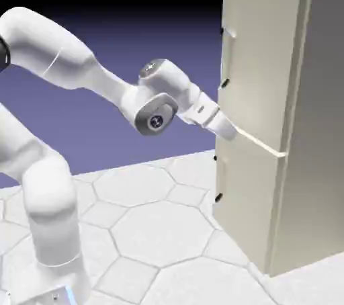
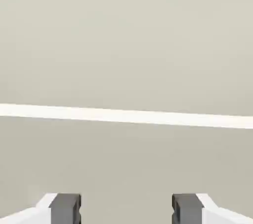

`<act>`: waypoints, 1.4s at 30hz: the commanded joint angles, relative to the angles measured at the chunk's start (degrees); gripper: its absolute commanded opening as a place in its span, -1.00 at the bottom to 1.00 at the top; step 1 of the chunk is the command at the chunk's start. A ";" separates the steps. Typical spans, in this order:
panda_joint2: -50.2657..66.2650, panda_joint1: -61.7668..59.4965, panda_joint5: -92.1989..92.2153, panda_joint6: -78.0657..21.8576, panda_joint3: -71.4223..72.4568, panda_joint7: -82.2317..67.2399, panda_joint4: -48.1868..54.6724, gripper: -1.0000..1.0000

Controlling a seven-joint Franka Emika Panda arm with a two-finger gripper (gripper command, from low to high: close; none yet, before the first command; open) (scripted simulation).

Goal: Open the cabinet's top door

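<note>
White robot gripper [image 2: 126, 209] with jaws wide apart, holding nothing, near the beige cabinet [image 1: 319, 129], top door [image 1: 262, 62] closed

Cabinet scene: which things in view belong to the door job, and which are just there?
For the job:
- cabinet
- top door
- its handle
- pincer, open

Just there:
- lower door
- its handle
- tiled floor

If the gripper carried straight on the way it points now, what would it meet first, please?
Probably the flat front of the cabinet, near the pale seam between its two doors; exactly which door is unclear.
</note>
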 commanded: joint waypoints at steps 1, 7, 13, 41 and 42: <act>-0.62 -0.85 2.50 -0.13 0.97 1.78 0.34 0.00; -4.32 -5.95 17.45 -0.91 6.75 12.47 2.35 0.00; -8.02 -11.05 32.40 -1.68 12.54 23.16 4.36 0.00; -25.28 -34.85 102.18 -5.30 39.54 73.03 13.75 0.00; -25.90 -35.70 104.68 -5.43 40.50 74.81 14.09 0.00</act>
